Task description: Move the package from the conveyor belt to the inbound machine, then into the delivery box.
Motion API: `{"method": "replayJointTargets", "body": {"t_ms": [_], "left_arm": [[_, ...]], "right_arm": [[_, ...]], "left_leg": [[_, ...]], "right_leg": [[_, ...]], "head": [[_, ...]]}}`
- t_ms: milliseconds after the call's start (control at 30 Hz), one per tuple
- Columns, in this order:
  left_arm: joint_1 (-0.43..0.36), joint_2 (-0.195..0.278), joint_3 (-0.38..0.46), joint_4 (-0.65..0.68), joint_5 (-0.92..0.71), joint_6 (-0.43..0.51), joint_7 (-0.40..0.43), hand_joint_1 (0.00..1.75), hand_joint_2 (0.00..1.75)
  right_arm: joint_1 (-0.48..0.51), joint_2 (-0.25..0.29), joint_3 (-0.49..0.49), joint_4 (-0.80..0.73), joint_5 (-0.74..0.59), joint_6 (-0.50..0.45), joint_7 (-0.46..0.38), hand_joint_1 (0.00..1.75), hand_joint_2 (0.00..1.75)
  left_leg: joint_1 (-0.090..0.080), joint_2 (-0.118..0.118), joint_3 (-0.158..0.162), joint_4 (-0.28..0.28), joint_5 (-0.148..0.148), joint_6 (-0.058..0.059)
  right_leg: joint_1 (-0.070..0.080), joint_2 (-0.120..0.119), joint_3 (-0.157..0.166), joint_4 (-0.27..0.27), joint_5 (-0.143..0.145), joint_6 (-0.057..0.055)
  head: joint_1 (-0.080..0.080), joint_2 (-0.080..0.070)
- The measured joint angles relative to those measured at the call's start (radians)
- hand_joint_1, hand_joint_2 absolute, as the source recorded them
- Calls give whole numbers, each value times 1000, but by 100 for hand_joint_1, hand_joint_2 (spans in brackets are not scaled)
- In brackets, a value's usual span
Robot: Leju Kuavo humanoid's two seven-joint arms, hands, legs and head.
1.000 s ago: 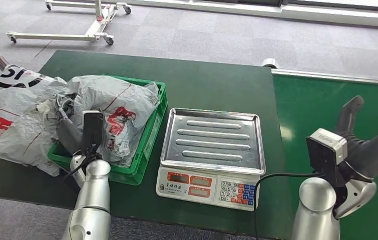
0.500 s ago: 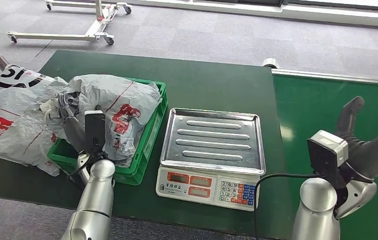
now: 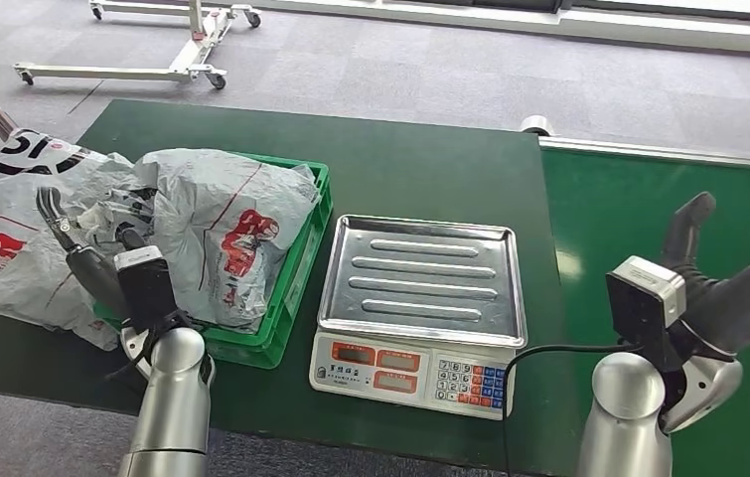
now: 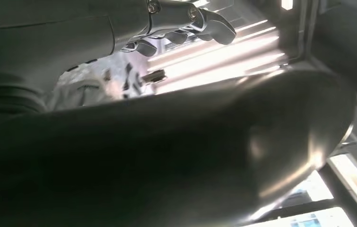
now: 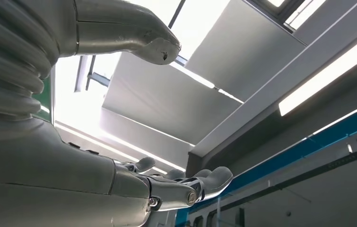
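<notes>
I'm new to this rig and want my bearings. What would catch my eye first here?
The green crate at the table's left, heaped with crumpled grey packages that spill over onto the table beside it. Next to it sits a scale with a bare steel pan, while the left hand hovers by the packages and the right hand is over the green conveyor belt.

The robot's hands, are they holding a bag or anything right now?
No. The left hand hangs open beside the grey packages in the green crate, gripping none. The right hand is open over the green belt, with nothing in it.
</notes>
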Motion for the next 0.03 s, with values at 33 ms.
{"method": "replayJointTargets", "body": {"t_ms": [33], "left_arm": [[4,-1,-4,-17,-17,0,0,0,0]], "right_arm": [[0,0,0,0,5,0,1,0,175]], "left_leg": [[0,0,0,0,0,0]], "right_leg": [[0,0,0,0,0,0]], "head": [[0,0]]}}
